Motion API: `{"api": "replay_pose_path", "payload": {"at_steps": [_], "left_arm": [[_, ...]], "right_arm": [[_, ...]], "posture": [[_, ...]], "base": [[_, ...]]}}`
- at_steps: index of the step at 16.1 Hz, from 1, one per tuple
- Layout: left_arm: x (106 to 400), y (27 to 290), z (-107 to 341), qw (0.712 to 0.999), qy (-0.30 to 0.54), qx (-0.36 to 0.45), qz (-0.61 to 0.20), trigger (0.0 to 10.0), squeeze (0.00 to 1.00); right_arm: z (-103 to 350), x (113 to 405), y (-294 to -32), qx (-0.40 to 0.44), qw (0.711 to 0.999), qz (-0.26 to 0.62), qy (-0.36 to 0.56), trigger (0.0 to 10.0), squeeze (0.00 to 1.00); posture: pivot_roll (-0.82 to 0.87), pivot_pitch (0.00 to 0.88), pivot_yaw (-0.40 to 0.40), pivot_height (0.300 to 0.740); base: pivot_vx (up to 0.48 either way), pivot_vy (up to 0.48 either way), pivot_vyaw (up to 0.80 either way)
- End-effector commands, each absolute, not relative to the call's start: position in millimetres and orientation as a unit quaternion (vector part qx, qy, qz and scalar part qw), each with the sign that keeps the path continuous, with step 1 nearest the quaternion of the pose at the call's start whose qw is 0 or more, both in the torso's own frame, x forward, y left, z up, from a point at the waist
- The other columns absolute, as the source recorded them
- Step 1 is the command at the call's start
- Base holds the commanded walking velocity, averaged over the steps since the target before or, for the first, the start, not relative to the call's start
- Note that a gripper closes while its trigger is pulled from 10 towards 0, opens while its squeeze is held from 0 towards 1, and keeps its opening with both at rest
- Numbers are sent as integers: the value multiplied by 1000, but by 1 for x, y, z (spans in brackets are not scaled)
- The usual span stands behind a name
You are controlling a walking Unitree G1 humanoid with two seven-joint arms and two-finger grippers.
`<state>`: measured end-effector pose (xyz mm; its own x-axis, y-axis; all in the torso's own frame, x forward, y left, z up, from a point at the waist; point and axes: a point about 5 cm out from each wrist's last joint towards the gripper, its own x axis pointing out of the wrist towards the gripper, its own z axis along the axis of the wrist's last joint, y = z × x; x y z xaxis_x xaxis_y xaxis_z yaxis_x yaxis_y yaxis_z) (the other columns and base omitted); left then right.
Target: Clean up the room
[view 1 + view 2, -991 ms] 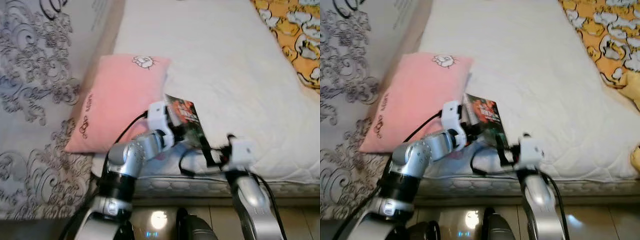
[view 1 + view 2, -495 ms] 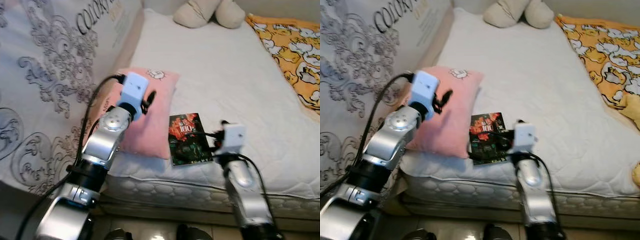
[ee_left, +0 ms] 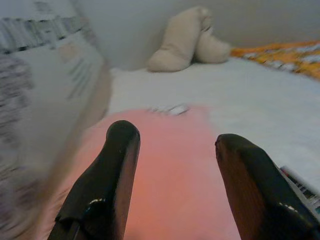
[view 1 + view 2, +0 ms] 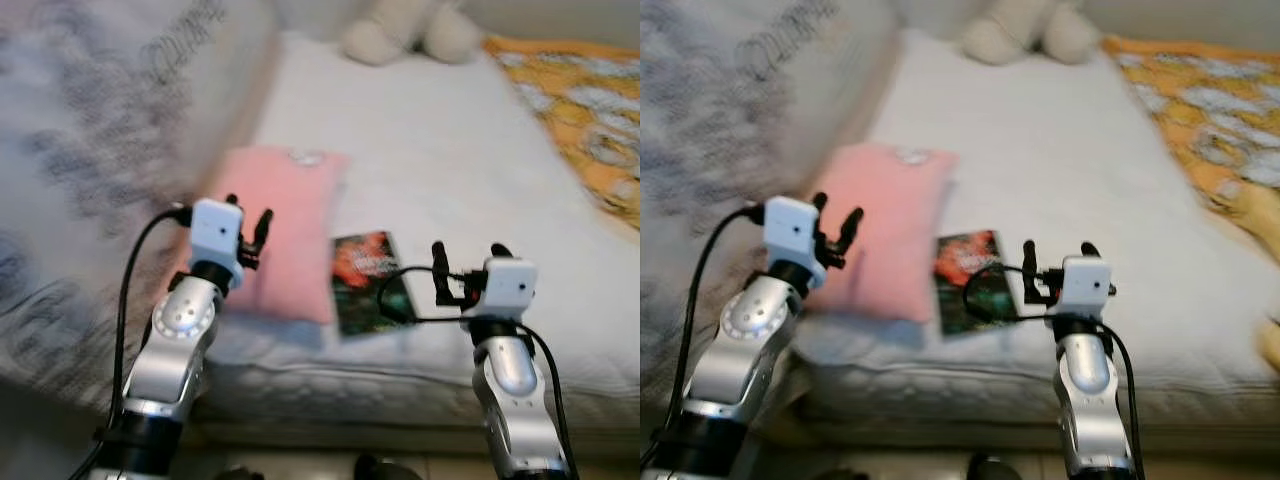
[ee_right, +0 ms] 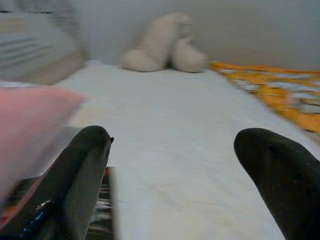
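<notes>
Lying flat near the bed's (image 4: pixel 430 150) front edge, the book (image 4: pixel 368 280) sits just beside the pink pillow (image 4: pixel 290 220), its left edge at or under the pillow's side; blur keeps me from telling which. It looks like a thin paperback with a glossy dark cover, so I judge it light, somewhat bendable and slippery against the fingers. Flat on a soft mattress, it offers little to grip from above; the near short edge, closest to the bed's front, seems the best place to pinch, pressing the mattress down slightly to get a finger beneath.

Both grippers hover above the bed's front edge with nothing in them. The left gripper (image 3: pixel 172 165) is spread wide over the pillow. The right gripper (image 5: pixel 175 170) is spread too, just right of the book.

Farther back, a cream plush toy (image 4: pixel 400 35) rests against the wall, and an orange patterned blanket (image 4: pixel 580 120) covers the bed's right side.
</notes>
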<state>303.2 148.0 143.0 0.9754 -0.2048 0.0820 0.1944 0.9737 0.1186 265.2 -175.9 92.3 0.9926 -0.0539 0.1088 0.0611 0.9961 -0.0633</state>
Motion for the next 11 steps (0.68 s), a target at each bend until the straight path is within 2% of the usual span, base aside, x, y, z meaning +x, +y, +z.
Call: {"api": "replay_pose_path", "payload": {"at_steps": [1, 5, 9, 10, 11], "left_arm": [[306, 143, 144, 992, -49, 43, -106, 10000, 0], [312, 150, 121, 998, 5, -2, -64, 10000, 0], [313, 147, 107, 999, 36, -34, -14, 10000, 0], [312, 148, 103, 999, 43, -27, -3, 10000, 0], [311, 152, 98, 999, 50, -20, 5, 10000, 0]], "right_arm": [[90, 263, -183, -34, 997, -46, -50, 10000, 196], [87, 270, -180, -25, 998, -34, -39, 10000, 200], [87, 276, -170, -25, 999, 26, -27, 10000, 165], [87, 279, -170, -31, 999, 36, -24, 10000, 0], [88, 284, -169, -31, 998, 41, -24, 10000, 0]], "posture": [[-5, 0, 3, 740], [-27, 0, 12, 740], [-7, 0, -43, 740], [10, 0, -62, 740], [16, 0, -67, 740]], "base": [[0, -454, -750], [0, -450, -750], [0, -447, 0], [0, -442, 0], [0, -446, 0]]}}
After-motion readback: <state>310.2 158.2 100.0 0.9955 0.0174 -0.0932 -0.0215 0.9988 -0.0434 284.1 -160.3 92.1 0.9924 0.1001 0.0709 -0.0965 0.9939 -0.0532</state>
